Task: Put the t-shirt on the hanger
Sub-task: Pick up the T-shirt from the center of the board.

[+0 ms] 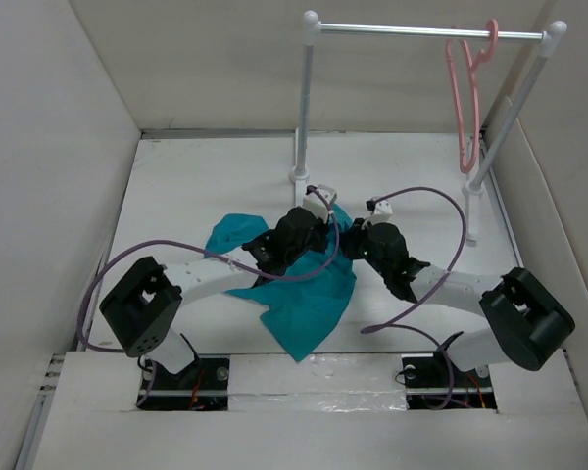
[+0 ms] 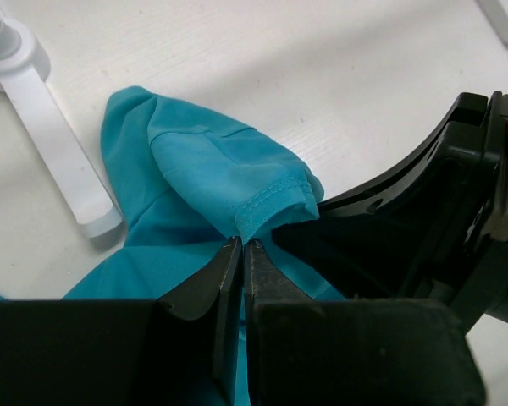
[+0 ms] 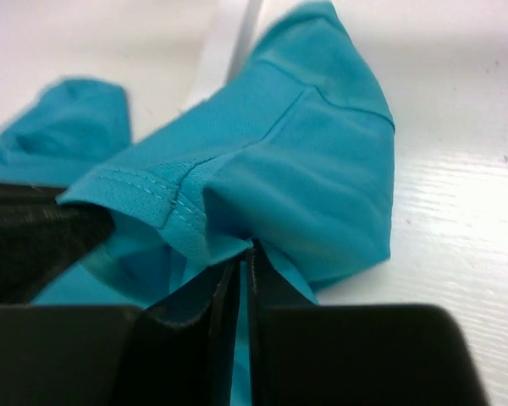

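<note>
On the rail [image 1: 421, 32], hanger [image 1: 465, 147]; post [image 1: 303, 108] beside t-shirt [image 1: 309, 304].

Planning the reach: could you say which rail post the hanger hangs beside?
The right post, where the hanger hangs; the left post stands far from it.

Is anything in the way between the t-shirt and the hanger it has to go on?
Nothing visible lies between them. The t-shirt sits mid-table, pinched by the left gripper and right gripper; the hanger hangs from the rail at far right, close beside its right post.
</note>
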Action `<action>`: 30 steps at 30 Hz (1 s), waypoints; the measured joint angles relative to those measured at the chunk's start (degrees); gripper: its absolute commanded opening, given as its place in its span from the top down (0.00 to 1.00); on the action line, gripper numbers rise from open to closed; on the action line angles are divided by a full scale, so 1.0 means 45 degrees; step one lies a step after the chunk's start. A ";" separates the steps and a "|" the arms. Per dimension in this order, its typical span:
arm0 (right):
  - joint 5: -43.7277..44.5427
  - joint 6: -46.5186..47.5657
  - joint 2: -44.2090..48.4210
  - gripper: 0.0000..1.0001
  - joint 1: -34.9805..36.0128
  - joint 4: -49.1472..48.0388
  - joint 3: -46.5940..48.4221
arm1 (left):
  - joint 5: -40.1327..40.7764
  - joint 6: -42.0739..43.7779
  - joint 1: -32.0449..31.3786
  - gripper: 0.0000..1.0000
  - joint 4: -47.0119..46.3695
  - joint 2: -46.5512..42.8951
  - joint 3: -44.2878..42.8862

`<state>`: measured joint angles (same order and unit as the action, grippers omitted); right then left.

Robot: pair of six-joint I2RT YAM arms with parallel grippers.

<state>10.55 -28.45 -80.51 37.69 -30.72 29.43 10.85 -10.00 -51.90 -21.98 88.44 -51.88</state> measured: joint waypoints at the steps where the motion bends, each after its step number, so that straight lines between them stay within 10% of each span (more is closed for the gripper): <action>1: 0.0087 0.0107 0.0073 1.00 0.0068 0.0015 0.0155 | 0.0068 -0.0049 0.0000 1.00 0.0010 -0.0160 0.0000; 17: 0.2448 0.1345 0.4129 1.00 0.0622 0.4226 0.3458 | 0.2229 -0.1069 -0.0491 1.00 0.0831 -0.4430 0.0262; 25: 0.2759 0.0641 0.3507 1.00 -0.0126 0.5600 0.2914 | 0.2025 -0.1477 -0.0607 1.00 0.0029 -0.3279 0.0534; 30: 0.2822 0.0374 0.3298 0.62 -0.0413 0.6747 0.2905 | 0.1661 -0.1656 -0.0607 1.00 -0.0282 -0.1894 0.0534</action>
<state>23.24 -26.76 -65.67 35.83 -0.36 42.50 18.33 -17.45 -54.63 -23.24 79.92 -49.47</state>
